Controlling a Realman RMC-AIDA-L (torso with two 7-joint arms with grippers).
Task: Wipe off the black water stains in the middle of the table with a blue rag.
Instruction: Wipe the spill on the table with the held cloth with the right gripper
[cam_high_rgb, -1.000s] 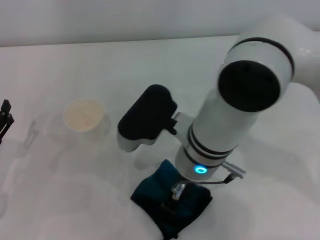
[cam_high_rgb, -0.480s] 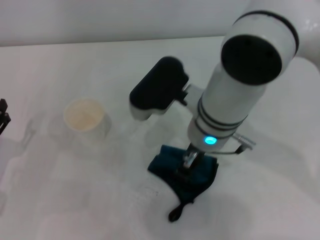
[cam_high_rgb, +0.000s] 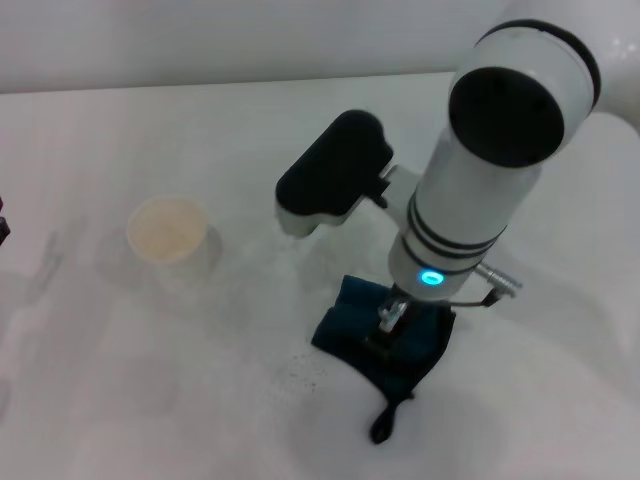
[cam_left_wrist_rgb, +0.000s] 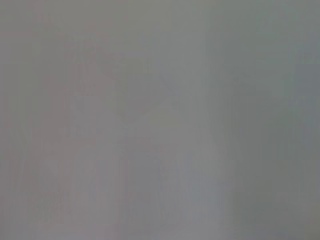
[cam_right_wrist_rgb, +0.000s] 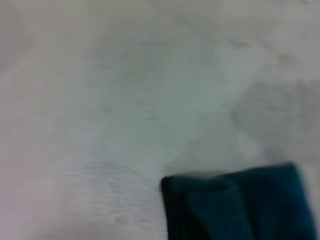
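The blue rag (cam_high_rgb: 352, 330) lies on the white table (cam_high_rgb: 150, 380) in front of centre, its black loop (cam_high_rgb: 383, 428) trailing toward me. My right gripper (cam_high_rgb: 388, 322) comes straight down onto the rag and is shut on it, pressing it to the table. The rag's corner also shows in the right wrist view (cam_right_wrist_rgb: 240, 205). Of the black water stains, only several tiny dark specks (cam_high_rgb: 300, 375) show, just left of the rag; no larger blotch is visible. My left gripper (cam_high_rgb: 3, 222) is a dark sliver at the far left edge.
A cream paper cup (cam_high_rgb: 167, 230) stands on the table to the left of the right arm. The bulky right forearm (cam_high_rgb: 470, 190) and its black wrist housing (cam_high_rgb: 335, 170) hide the table's middle. The left wrist view is plain grey.
My right arm has dragged the rag to the right and farther from me. The rag's black loop has come into view, and tiny dark specks now show to its left.
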